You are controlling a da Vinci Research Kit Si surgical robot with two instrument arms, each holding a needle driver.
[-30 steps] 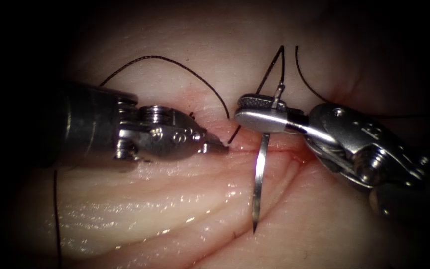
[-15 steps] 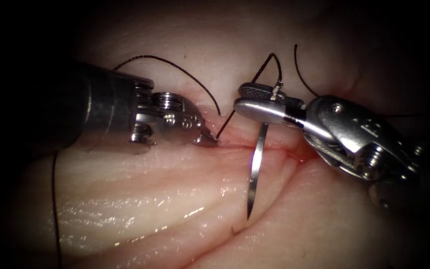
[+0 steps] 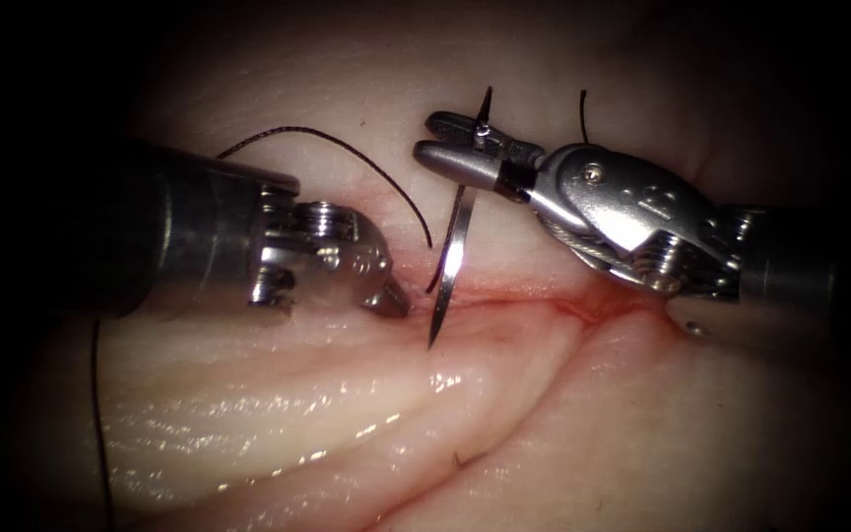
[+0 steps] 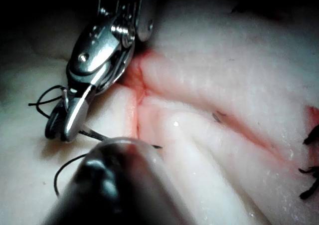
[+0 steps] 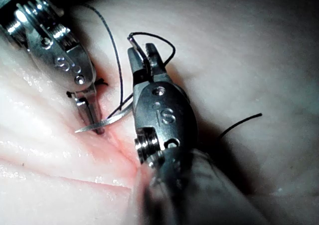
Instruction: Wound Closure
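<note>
Steel needle (image 3: 450, 266) clenched near its tail by right end effector (image 3: 455, 148) — clear of tissue (image 3: 347, 394), left end effector (image 3: 391, 300) clenched, empty.

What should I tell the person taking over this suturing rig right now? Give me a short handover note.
Right tool: jaws shut on the curved needle near its thread end; the needle is free of the tissue, its point just above the cut, left of the tool.
Left tool: tip at the cut's left end, jaws look shut; whether they pinch tissue is unclear.
Thread trails from the needle across the tissue above the cut.
Done: some thread already passes through the tissue.
Left: the cut is visibly open.
</note>
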